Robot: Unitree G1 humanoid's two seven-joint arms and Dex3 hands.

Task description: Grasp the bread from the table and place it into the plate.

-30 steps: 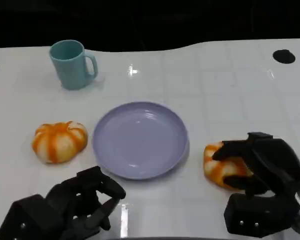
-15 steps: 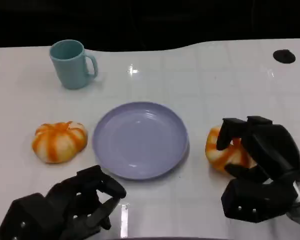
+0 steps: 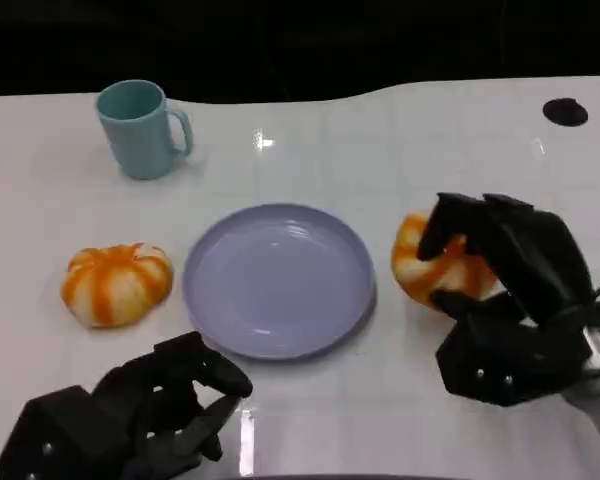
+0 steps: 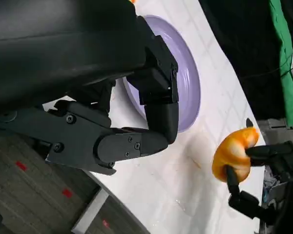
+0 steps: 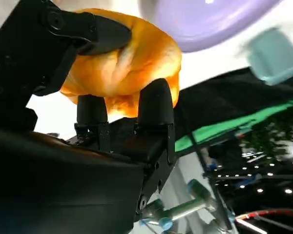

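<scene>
Plate [image 3: 280, 280] sits mid-table, cup [image 3: 138, 128] behind-left, one bread [image 3: 116, 284] left, another bread [image 3: 435, 266] right.

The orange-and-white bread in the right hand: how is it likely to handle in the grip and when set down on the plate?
The bread looks rounded and lobed, so it may rock or roll a little once released onto the plate. In the right wrist view the fingers of the right hand wrap its curved sides; probably light and slightly yielding. Its smooth surface could slip.

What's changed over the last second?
The right hand, its fingers around the bread, has carried it up and toward the plate. The left hand, second bread and mug stayed put.
</scene>
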